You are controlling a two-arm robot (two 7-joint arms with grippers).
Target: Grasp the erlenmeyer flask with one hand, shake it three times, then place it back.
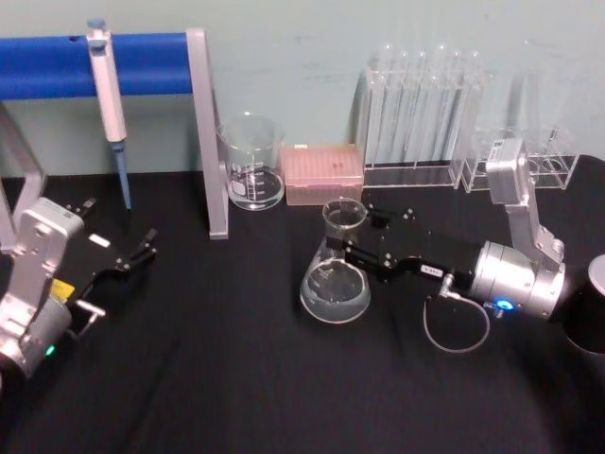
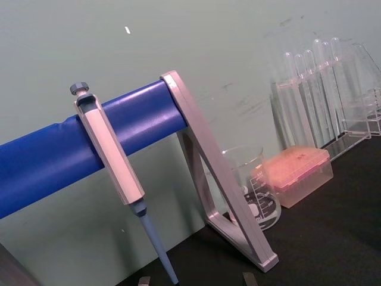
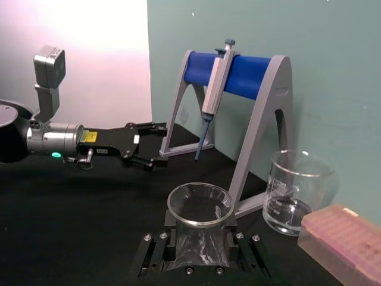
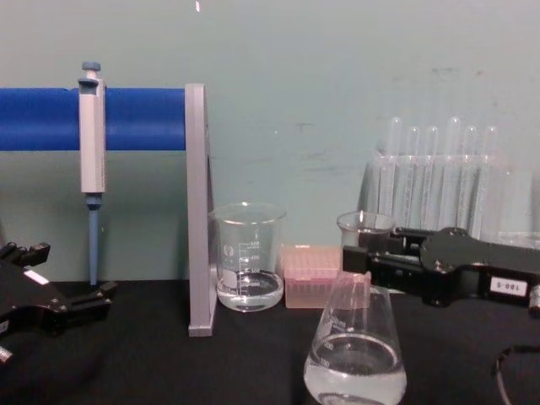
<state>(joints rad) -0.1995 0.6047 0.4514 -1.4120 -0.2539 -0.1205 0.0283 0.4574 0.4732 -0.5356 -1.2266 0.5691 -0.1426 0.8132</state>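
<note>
Your right gripper clamps the erlenmeyer flask by its neck, middle of bench (left gripper parked at left edge, jaws apart, empty).

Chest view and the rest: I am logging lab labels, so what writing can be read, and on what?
No text reads clearly.
White label on the right claw gripping the flask: dark characters, too blurred.
Beaker: printed scale with numbers, too small.
Yellow sticker behind the left claw: blurred.

Glossy clear glass erlenmeyer flask, matt black table cloth, satin grey metal stand, pink box probably plastic.
</note>
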